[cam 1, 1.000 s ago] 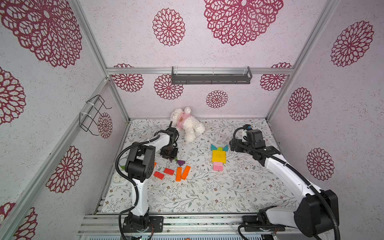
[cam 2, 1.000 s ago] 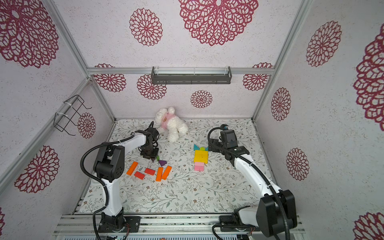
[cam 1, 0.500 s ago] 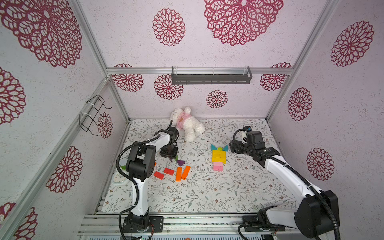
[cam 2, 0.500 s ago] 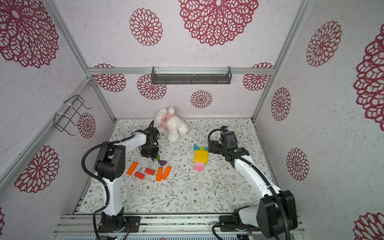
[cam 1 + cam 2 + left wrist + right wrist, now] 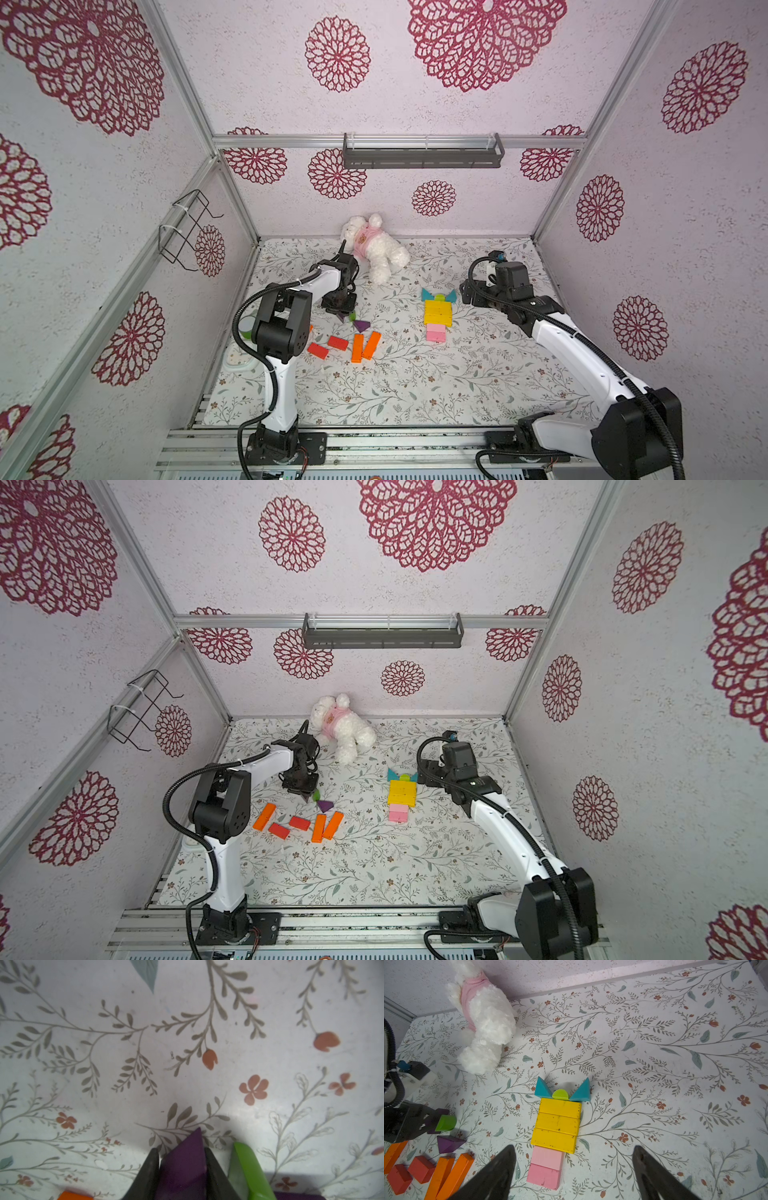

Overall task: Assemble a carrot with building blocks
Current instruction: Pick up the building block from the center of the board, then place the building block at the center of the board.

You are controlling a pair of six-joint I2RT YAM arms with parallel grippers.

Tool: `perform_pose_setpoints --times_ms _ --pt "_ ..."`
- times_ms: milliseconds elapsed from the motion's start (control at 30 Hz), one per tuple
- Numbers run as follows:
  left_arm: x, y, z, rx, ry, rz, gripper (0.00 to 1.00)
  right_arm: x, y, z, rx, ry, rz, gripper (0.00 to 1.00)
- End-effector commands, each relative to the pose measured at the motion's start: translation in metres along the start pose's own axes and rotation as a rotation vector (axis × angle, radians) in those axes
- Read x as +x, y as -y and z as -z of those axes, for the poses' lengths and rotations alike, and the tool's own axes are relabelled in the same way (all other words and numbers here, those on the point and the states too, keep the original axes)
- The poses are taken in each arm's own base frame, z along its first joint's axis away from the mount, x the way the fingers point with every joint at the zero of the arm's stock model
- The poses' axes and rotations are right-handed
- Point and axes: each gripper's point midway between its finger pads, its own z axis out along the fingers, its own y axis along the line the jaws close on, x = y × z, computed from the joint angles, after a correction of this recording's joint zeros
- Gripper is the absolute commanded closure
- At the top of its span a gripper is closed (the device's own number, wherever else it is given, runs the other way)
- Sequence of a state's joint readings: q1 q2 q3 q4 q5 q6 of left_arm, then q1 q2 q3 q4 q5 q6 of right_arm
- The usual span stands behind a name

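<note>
Held clenched in left hand: purple triangle, low at counter, left of centre. To its right, carrot row is laid far-to-near, pink bars at near end. Nearer to it: right hand, released.

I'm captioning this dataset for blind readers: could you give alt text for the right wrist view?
Three yellow rectangular painted bars lie side by side on the floral tabletop, with two pink blocks at one end and two teal triangular blocks flanking a lime-green half-round block at the other. The right gripper has open jaws framing the pink end.
</note>
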State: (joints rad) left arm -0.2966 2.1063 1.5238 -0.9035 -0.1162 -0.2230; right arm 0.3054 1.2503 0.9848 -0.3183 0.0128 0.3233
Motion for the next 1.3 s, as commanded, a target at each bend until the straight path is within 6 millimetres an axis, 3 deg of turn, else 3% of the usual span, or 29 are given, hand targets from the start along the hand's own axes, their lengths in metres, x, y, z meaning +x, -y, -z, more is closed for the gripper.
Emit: perform_pose_setpoints --times_ms 0,300,600,667,867,900,1267 --pt "-0.005 -0.005 0.018 -0.022 0.041 0.018 0.68 -0.011 -0.004 0.011 -0.017 0.044 0.015 0.11" --pt "-0.027 0.010 0.066 0.002 0.146 0.062 0.68 -0.014 -0.006 0.011 -0.030 0.052 0.012 0.11" --pt "-0.057 0.063 0.114 0.201 0.337 0.293 0.68 -0.018 -0.008 0.016 -0.034 0.066 0.013 0.11" --pt "-0.057 0.082 0.111 0.247 0.356 0.343 0.68 -0.018 -0.008 0.017 -0.035 0.067 0.014 0.11" --pt "-0.063 0.106 0.100 0.282 0.374 0.484 0.68 -0.019 -0.010 0.019 -0.047 0.073 0.016 0.11" --pt "-0.060 0.110 0.083 0.266 0.342 0.494 0.67 -0.019 -0.010 0.020 -0.046 0.075 0.015 0.11" --pt "-0.036 0.111 0.037 0.151 0.232 0.608 0.66 -0.020 -0.009 0.027 -0.051 0.096 0.020 0.11"
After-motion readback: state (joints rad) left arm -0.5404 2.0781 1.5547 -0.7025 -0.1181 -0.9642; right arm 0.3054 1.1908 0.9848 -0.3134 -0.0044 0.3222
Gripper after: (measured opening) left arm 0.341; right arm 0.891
